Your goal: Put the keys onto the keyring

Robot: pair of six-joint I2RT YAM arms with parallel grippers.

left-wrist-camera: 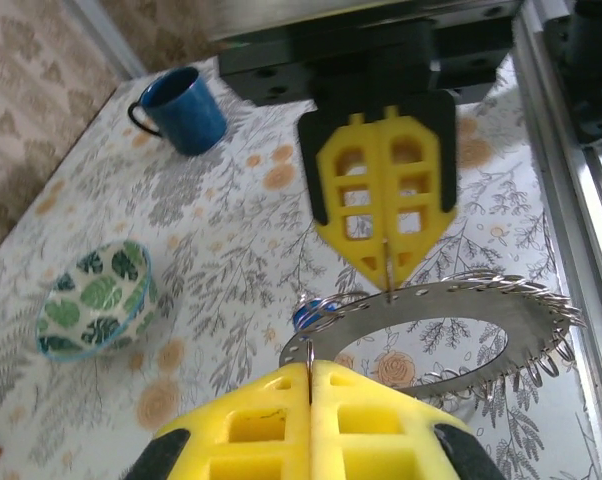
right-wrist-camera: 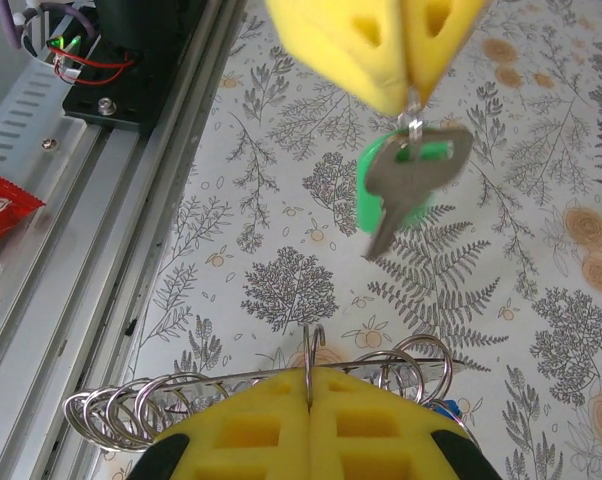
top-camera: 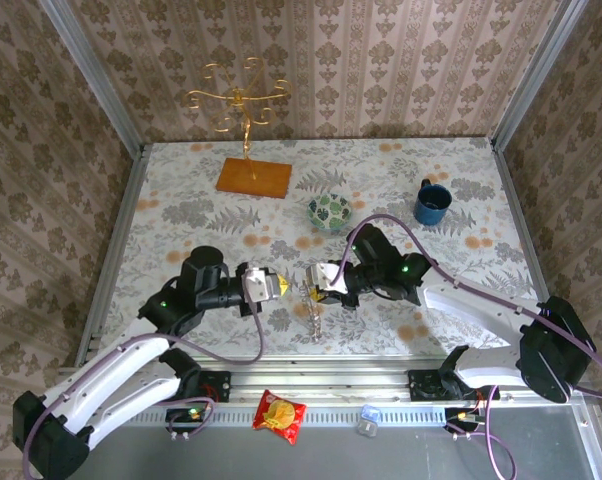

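The left hand (right-wrist-camera: 408, 85), tips pressed together, pinches the small loop of the green key (right-wrist-camera: 411, 180), which dangles just below it. Facing it, the right hand (left-wrist-camera: 388, 270) nips the keyring (left-wrist-camera: 461, 297) by its rim, with the blue key (left-wrist-camera: 304, 314) under the ring's edge.

White arms (top-camera: 131, 362) with black joints (top-camera: 203, 268) and purple cables (top-camera: 381, 219) carry yellow latticed fingers (left-wrist-camera: 271, 425) on left tool (top-camera: 282, 287) and right tool (top-camera: 310, 282).

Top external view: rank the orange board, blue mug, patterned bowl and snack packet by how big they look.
1. Orange board.
2. Snack packet, though likely nearer the camera.
3. Patterned bowl and blue mug: too alike to rank.
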